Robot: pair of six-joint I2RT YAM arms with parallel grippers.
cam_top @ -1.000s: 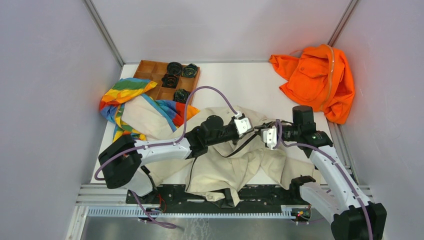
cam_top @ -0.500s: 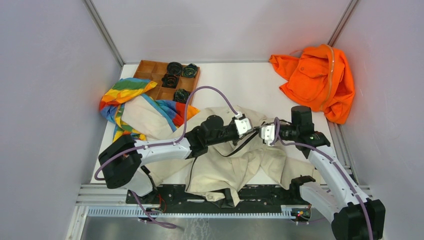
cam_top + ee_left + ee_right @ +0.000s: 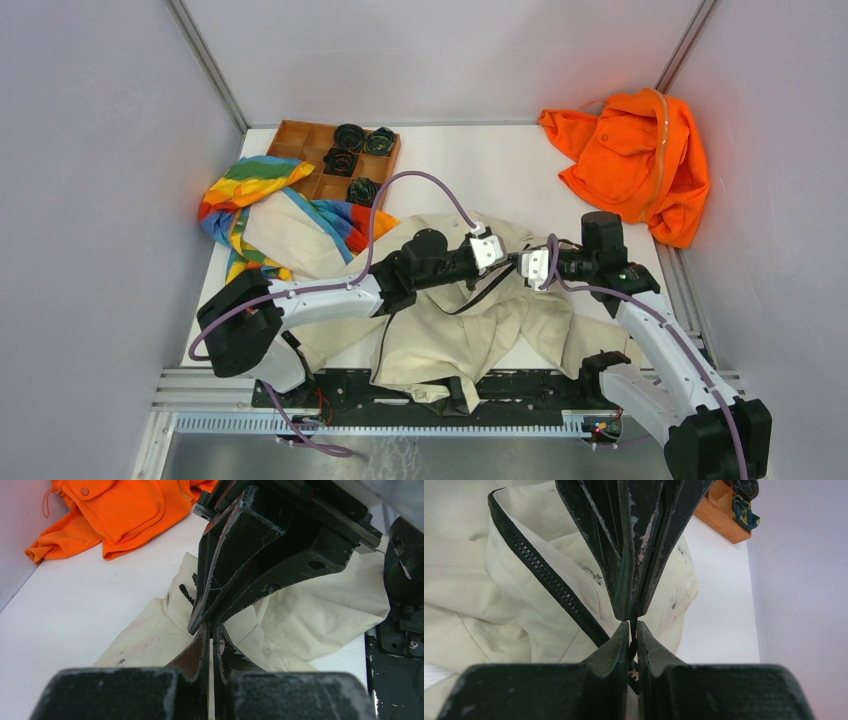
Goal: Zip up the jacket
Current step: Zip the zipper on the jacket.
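Both left claw point(image 3: 210, 630) and right claw point(image 3: 633, 625) clamp the jacket point(image 3: 440, 340), zipper point(image 3: 544, 580) trailing near-left.

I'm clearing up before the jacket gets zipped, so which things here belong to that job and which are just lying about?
Job: jacket, its zipper.
Lying about: orange garment, rainbow cloth, wooden tray, dark round pieces in it.

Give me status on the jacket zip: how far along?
Done: little; the jacket lies open and rumpled. In hand: the left gripper and right gripper, both shut, meet tip to tip over its front; what they pinch is hidden. Left: the zipper teeth show as one unjoined row, so joining the sides and running the slider up are probably both still to do.
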